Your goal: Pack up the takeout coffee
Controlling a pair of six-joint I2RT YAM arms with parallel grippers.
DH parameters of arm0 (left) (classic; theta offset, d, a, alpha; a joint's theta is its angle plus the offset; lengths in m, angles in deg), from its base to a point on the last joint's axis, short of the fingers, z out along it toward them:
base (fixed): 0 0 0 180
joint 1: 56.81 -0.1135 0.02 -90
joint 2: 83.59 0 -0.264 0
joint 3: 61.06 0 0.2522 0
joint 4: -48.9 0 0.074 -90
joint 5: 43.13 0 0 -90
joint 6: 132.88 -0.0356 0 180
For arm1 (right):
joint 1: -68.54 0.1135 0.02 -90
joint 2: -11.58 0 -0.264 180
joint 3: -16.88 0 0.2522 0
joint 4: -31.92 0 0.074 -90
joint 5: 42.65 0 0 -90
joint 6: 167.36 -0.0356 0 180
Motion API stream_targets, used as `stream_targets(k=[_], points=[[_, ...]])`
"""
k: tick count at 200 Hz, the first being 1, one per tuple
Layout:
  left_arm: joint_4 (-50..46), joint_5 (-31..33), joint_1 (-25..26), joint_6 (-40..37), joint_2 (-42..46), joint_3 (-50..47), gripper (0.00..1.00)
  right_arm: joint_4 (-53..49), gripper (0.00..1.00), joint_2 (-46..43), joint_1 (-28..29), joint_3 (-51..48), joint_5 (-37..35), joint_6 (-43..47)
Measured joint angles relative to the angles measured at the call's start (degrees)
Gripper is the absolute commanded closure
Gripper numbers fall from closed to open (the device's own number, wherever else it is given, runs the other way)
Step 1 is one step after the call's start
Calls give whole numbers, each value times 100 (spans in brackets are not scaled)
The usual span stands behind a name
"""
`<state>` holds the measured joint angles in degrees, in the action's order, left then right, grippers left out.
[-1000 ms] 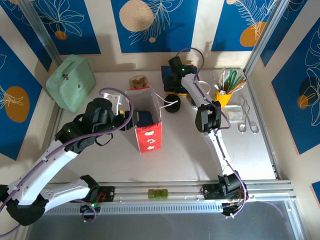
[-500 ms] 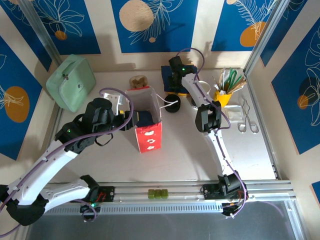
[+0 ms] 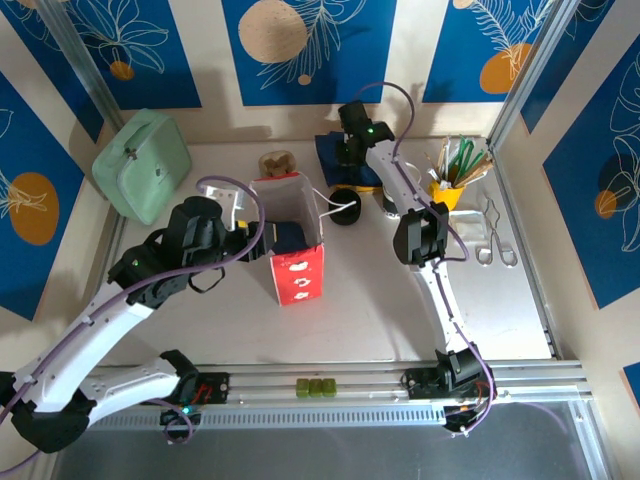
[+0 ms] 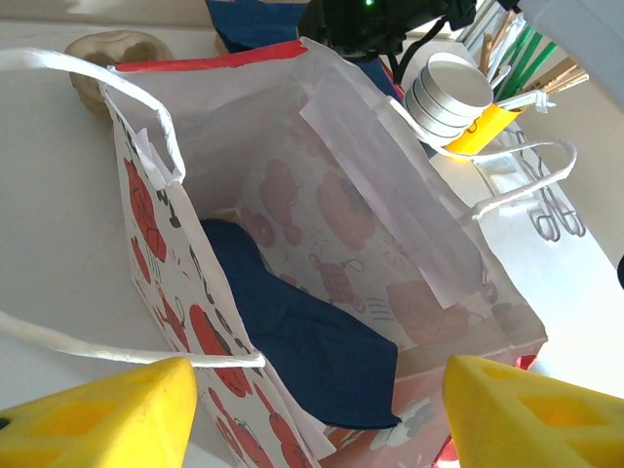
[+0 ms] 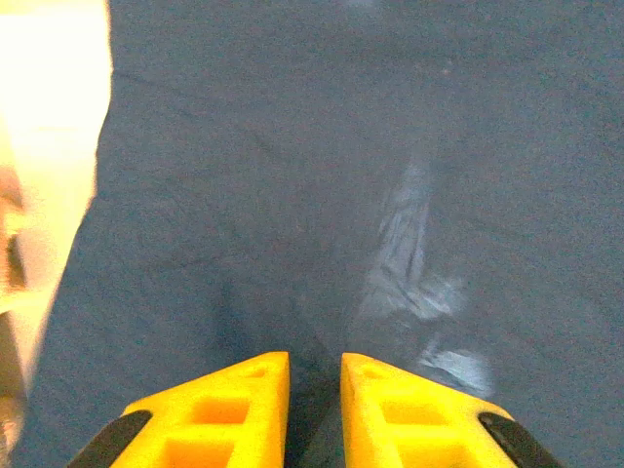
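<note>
- The takeout coffee (image 3: 345, 207) showed as a round black lid on the table, just right of the paper bag (image 3: 297, 272) and beside its white handle. It was untouched and not packed. The green cup wall could not be made out from above.
- The right gripper (image 5: 314, 369) worked behind the bag, over the dark blue napkins (image 3: 330, 150). Its jaws, wider a second before, had drawn narrow and seemed to pinch a fold of cloth.
- Its wrist had shifted slightly farther back from the bag.
- The left gripper (image 4: 317, 414) hung above the bag's open mouth, jaws wide, holding nothing, unchanged.
- A single napkin (image 4: 292, 341) already lay on the bag's bottom.
- Judged: a second napkin was being fetched; the coffee was still to go in.
</note>
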<state>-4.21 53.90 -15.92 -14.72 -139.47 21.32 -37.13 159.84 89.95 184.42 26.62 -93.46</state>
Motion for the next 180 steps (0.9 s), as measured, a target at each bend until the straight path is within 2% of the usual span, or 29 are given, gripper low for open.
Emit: stream_targets(k=[23,50,60,87,100,129,180], points=[[0,2,0,2,48,0,32,0,85,-149,0,0,26,-28],[-2,2,0,7,111,0,32,-2,84,-214,-2,0,66,-46],[2,2,0,24,125,0,32,-2,78,-221,-4,0,109,-66],[0,0,0,44,140,-2,32,0,49,-221,-31,0,229,-142],[0,2,0,44,140,-2,32,-2,39,-221,-44,0,249,-157],[2,2,0,44,140,-2,32,4,33,-208,-44,-2,245,-149],[2,0,0,44,133,-2,32,-9,29,142,-44,-2,-50,-129]])
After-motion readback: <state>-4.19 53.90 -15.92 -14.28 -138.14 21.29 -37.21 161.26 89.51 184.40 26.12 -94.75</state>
